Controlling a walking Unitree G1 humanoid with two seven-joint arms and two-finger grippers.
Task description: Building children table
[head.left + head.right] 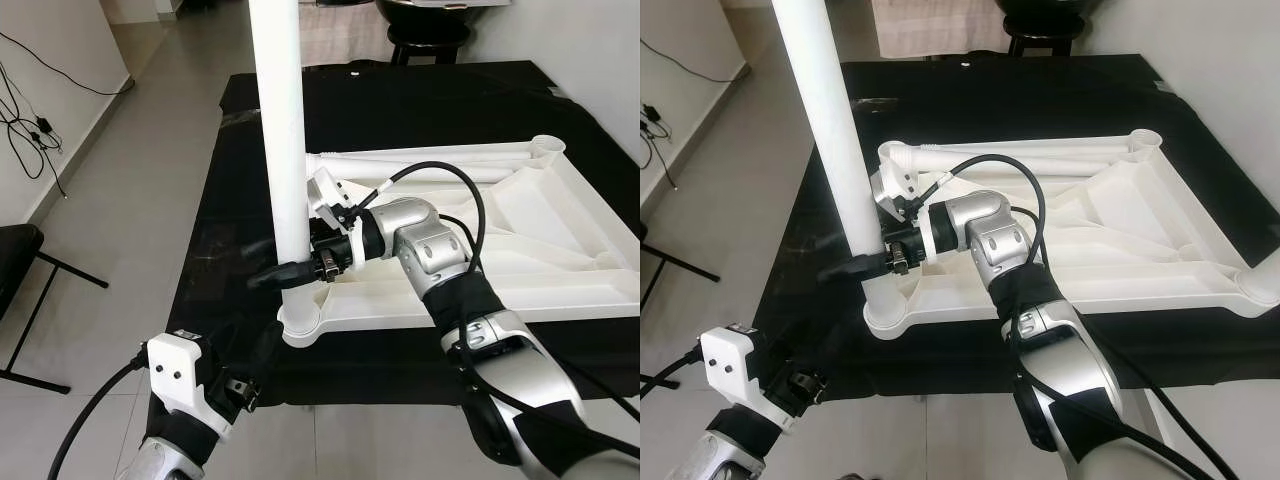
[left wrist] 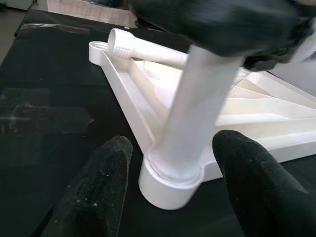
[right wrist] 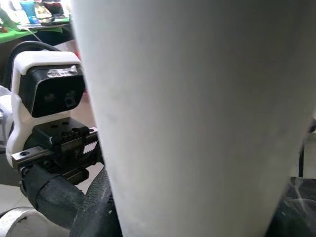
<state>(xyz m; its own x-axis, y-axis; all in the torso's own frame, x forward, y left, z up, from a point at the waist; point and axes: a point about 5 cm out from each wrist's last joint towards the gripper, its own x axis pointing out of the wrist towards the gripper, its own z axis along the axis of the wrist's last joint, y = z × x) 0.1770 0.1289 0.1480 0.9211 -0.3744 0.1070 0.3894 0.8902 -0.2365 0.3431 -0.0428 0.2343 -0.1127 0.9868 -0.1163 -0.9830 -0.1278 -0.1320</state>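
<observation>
Left eye view shows the white table leg (image 1: pixel 283 150) standing upright, its long axis near vertical, with its foot seated in the corner socket (image 1: pixel 300 325) of the upturned white tabletop (image 1: pixel 560 250). The tabletop lies underside up on the black surface (image 1: pixel 210 250), and that socket sits at the corner closest to the surface's near left edge. A second loose leg (image 1: pixel 430 160) lies flat along the tabletop's far rim.

The right pincer (image 1: pixel 290 272) reaches in from the right and clamps the upright leg low down, just above the socket, its black fingers pressed against the tube. The left pincer (image 1: pixel 240 385) hovers lower, just off the surface's near edge; in the left wrist view its fingers (image 2: pixel 94 192) are spread, with the leg's base straight ahead between them.

So the leg lies directly forward of the left pincer, and the right arm already holds it. I judge the next move is turning or pressing the leg home along its vertical axis, without tilting it.
</observation>
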